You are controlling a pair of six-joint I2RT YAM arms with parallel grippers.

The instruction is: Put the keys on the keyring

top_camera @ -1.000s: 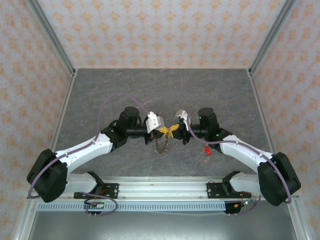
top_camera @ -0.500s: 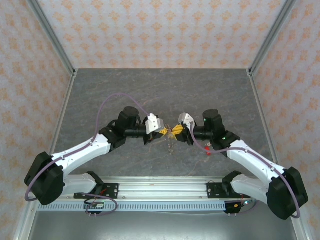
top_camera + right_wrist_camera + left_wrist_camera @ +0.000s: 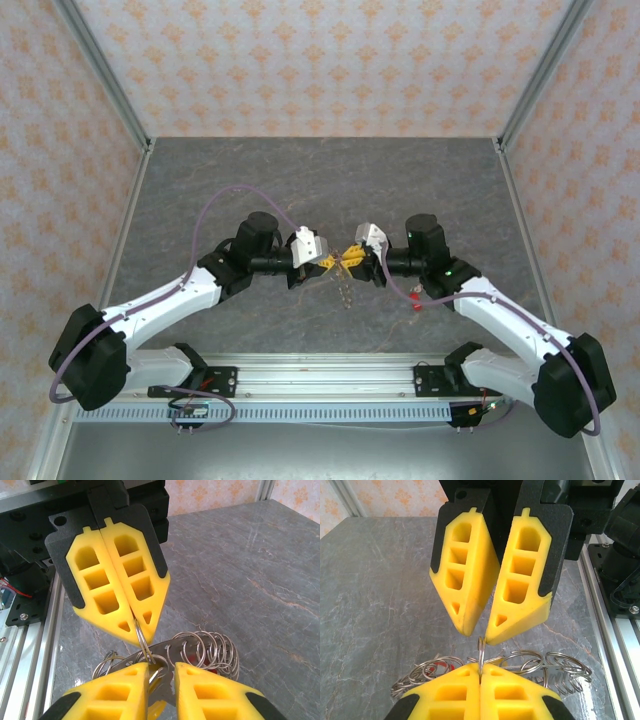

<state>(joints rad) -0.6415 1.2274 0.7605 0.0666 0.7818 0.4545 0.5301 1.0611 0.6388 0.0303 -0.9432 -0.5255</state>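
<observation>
**Top external.** The two arms meet over the middle of the desk (image 3: 200, 190), a little toward its near edge. The keyring (image 3: 345, 287) hangs between their yellow tips, clear of the surface. A small red-headed key (image 3: 415, 303) lies on the desk beside the right arm (image 3: 500, 312), toward the near edge. Risk: only one thin grip carries the bundle. If the arms pull apart or twist against each other, it could tear free and drop.

**Left wrist.** The left jaws are pressed together on one wire loop, seen edge-on. The rest of the keyring (image 3: 520, 662), a spray of split loops, fans out below. A red key head (image 3: 438, 666) shows through the loops on the left. The right jaws stand opposite, slightly spread, with their tips straddling that same loop. Risk: if they close off-centre, they would push the wire sideways and lever it out of the pinch.

**Right wrist.** The right jaws are parted and hold nothing. The left jaws above them pinch a small loop, from which the keyring (image 3: 204, 649) dangles. Risk: the loops overlap closely, so the right jaws may catch the wrong one or several together. The bundle can also swing on its single loop. I cannot tell whether any key is threaded yet.
</observation>
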